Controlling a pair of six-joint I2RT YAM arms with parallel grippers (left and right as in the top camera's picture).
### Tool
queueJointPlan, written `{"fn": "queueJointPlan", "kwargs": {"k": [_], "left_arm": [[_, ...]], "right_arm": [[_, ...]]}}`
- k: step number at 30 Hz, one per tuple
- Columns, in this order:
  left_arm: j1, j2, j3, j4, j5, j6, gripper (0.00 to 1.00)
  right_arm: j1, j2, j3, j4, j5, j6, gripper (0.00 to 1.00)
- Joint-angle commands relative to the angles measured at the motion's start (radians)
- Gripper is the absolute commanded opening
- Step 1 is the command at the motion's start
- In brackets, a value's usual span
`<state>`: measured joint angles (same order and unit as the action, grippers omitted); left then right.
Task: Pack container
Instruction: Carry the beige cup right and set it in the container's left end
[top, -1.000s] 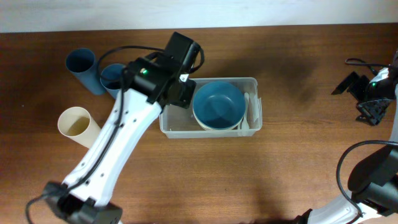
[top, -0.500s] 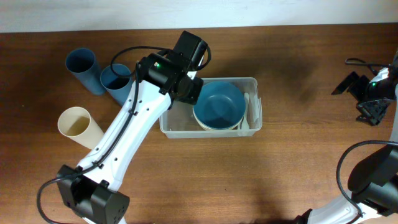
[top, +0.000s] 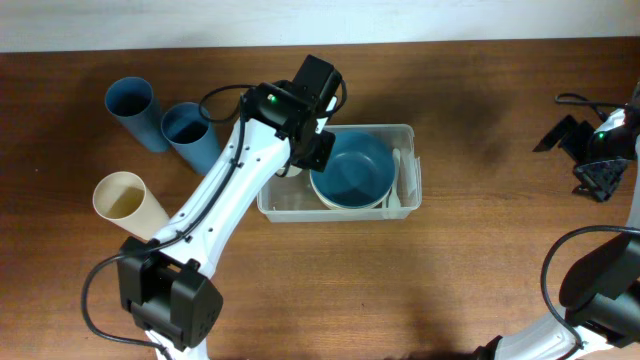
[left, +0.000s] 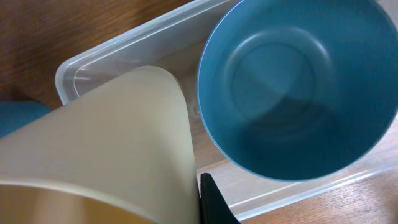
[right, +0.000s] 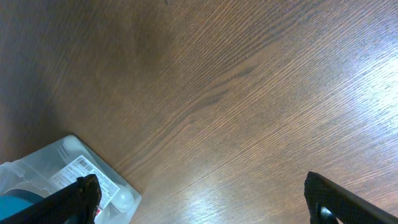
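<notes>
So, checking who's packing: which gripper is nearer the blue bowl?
Left. The left gripper is over the container, beside the blue bowl; the right gripper sits far to its right.

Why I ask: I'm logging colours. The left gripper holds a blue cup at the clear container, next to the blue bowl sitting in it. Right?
Not quite. The cup in the left gripper is cream, not blue; the left wrist view shows it. The rest holds: it is at the clear container, next to the blue bowl sitting in it.
</notes>
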<state>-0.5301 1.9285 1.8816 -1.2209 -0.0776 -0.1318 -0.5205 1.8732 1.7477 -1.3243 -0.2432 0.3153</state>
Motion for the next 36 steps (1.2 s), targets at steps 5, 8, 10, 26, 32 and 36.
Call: {"fn": "queueJointPlan", "kwargs": {"k": [5,8,10,26,32,36], "left_arm": [[0.003,0.069,0.014,0.007,0.01,0.006,0.02],[0.003,0.089,0.014,0.01,0.01,0.006,0.02],[0.003,0.104,0.014,0.013,0.01,0.006,0.02],[0.004,0.121,0.014,0.063,-0.028,0.006,0.46],[0.019,0.121,0.029,0.058,-0.053,0.006,0.5],[0.032,0.121,0.09,0.024,-0.054,0.006,0.51]], "right_arm": [[-0.003,-0.018,0.01,0.0,0.013,0.008,0.99],[-0.003,-0.018,0.01,0.0,0.013,0.008,0.99],[-0.003,-0.018,0.01,0.0,0.013,0.008,0.99],[-0.003,-0.018,0.01,0.0,0.013,0.008,0.99],[-0.003,-0.018,0.01,0.0,0.013,0.008,0.99],[-0.003,-0.018,0.01,0.0,0.013,0.008,0.99]]}}
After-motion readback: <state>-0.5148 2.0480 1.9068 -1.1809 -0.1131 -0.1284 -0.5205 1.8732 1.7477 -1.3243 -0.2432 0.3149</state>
